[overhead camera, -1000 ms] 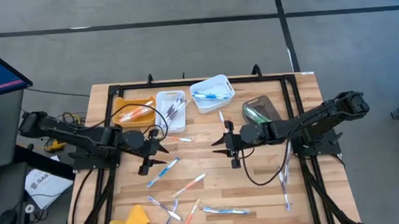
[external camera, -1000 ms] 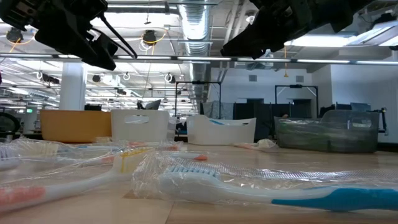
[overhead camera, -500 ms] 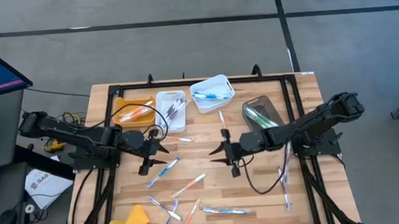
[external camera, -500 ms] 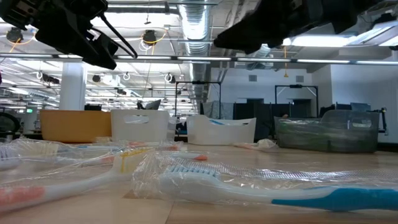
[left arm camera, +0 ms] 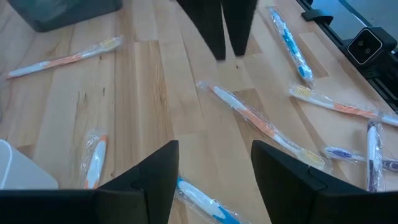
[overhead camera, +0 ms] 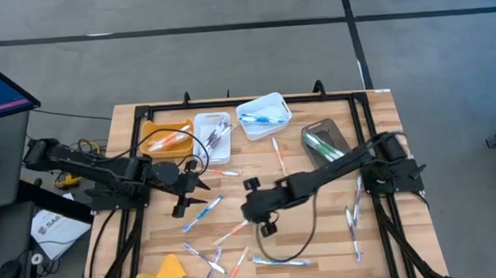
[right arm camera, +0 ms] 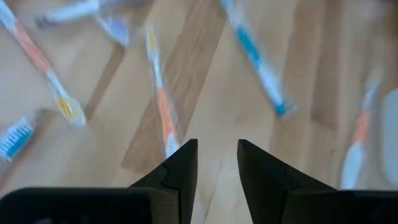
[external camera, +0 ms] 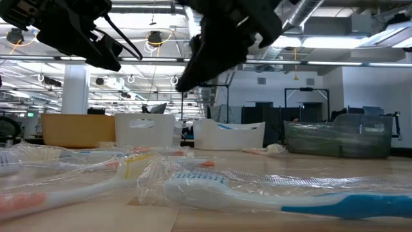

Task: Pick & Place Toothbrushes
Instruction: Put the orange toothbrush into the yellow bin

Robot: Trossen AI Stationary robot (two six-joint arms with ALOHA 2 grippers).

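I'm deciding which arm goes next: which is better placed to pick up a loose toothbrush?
Right, probably: the right gripper, open and empty, hangs over an orange toothbrush mid-table. The left gripper waits, open, beside the blue one.

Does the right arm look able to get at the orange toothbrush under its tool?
Probably yes: the right tool hangs open above the orange toothbrush, which lies alone on bare wood with nothing over it.

The right end effector (overhead camera: 260, 218) now hangs over the middle of the desk (overhead camera: 376, 114), well to the left of and nearer the front edge than where it was a second ago, when it hung beside the grey bin (overhead camera: 324, 142). Its arm stretches low across the desk. Below its parted, empty fingers (right arm camera: 180, 167) lie loose toothbrushes (right arm camera: 163, 112). In the low view it now shows at centre top.
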